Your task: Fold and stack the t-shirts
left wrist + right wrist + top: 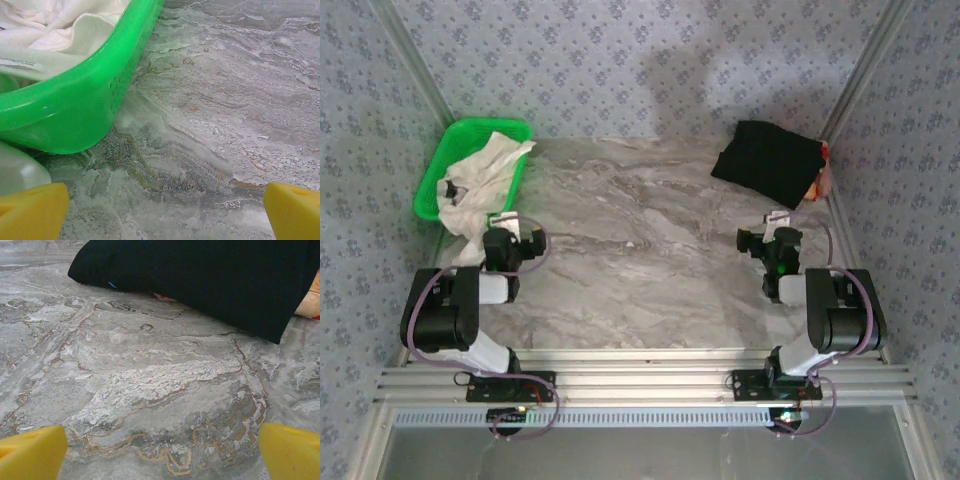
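The left gripper [165,212] is wide open and empty, just beside the green basket [75,100] with the off-white shirt [65,25] bunched inside. The right gripper [162,450] is wide open too, near the black shirt [200,270] on the table [150,380].

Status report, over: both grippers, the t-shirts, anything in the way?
Left gripper open, empty, near green basket. Right gripper open, empty, facing black shirt. Off-white shirt bunched in basket, not folded. No obstacle ahead of right gripper.
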